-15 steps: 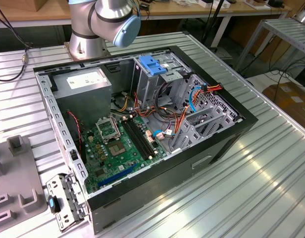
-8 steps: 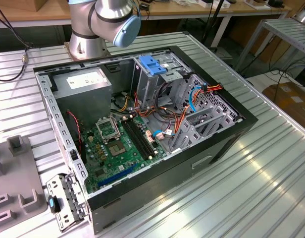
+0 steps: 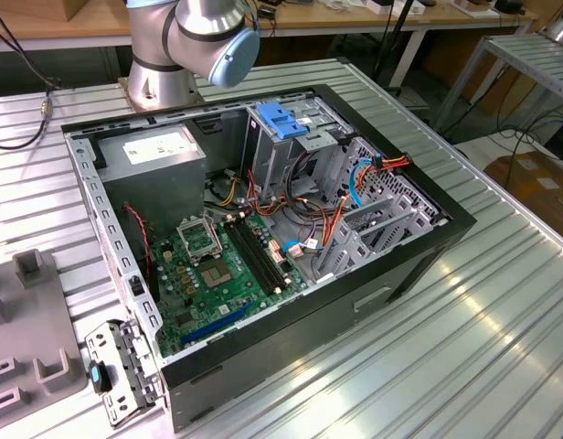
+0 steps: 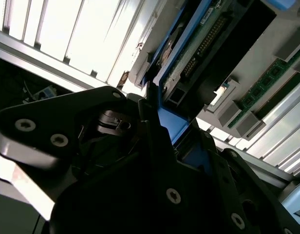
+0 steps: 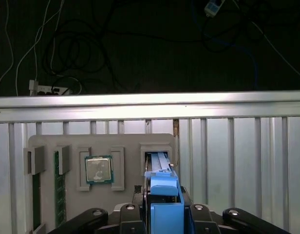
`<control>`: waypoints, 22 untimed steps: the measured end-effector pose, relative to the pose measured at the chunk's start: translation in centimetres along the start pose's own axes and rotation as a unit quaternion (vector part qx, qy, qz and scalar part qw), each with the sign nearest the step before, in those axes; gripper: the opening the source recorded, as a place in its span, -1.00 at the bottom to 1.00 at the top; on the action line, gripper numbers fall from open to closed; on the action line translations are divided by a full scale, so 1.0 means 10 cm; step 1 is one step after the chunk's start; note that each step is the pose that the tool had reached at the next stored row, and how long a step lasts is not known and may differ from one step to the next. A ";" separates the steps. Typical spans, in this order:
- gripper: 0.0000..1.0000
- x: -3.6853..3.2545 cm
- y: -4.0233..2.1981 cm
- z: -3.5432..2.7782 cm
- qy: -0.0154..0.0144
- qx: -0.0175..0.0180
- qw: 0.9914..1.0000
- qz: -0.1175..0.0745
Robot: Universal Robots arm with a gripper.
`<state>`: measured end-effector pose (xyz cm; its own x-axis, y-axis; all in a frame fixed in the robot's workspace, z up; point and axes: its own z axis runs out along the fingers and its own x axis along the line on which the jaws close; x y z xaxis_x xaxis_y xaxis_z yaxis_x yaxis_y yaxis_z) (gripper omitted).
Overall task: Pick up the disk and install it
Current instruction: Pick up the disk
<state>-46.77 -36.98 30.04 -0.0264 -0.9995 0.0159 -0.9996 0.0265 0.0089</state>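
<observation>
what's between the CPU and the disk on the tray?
First wrist view: only grey tray. There is a raised rib beside the CPU, then bare plastic up to the disk.

It was a robotics lab or workshop — a ribbed metal worktable (image 3: 501, 329) bore an opened computer case (image 3: 291, 343), with wooden benches (image 3: 336, 26) and trailing cables (image 5: 86, 48) around.

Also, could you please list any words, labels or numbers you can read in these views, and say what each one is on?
No text here can be read.
On the power supply: a white label, print too small to read.
On the processor in the grey tray: lid markings too faint to read.
On the disk: nothing legible on its circuit-board side.
</observation>
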 end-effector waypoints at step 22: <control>-0.25 0.004 0.002 -0.294 0.000 0.000 1.000 0.000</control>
<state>-46.77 -36.98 32.98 -0.0264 -0.9995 0.0158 -0.9996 0.0266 0.0089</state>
